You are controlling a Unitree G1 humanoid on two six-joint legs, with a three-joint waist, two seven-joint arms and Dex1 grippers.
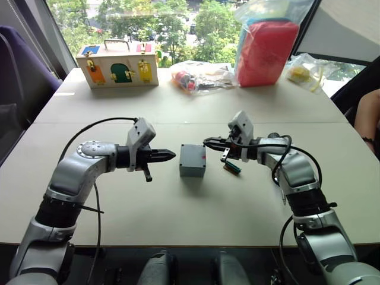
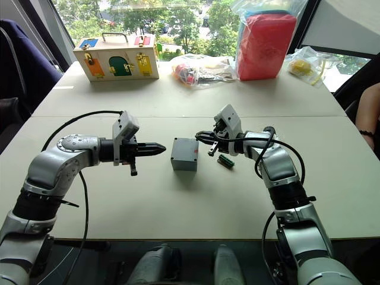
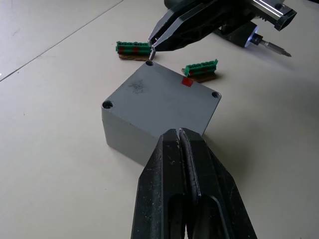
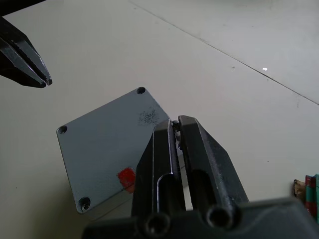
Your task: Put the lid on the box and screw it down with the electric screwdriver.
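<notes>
The left gripper (image 1: 169, 155) is hovering with its black, tapered jaws pressed together, pointing at the side of the box (image 1: 193, 160) from just beside it and not touching it. The right gripper (image 1: 208, 142) is reaching from the other side with its jaws almost together, and in the right wrist view a very small metallic piece seems to be sitting between the tips; I cannot tell what it is. These tips are hanging just over one corner hole of the lid (image 3: 159, 94).

The lid is lying flat on the box, a smooth grey plastic square with a round screw hole in each visible corner, a dark scuffed spot on the surface and a small red mark near one edge. The box is standing near the middle of the pale matte tabletop (image 1: 178, 214).

Two small green-brown ridged pieces (image 3: 200, 69) are lying on the tabletop just to the right of the box. The electric screwdriver (image 3: 266, 42), with its thin metal bit, is showing close under the right arm.

At the far edge a wooden box with coloured doors (image 1: 117, 64) and a red block in a clear bag (image 1: 265, 47) are standing.
</notes>
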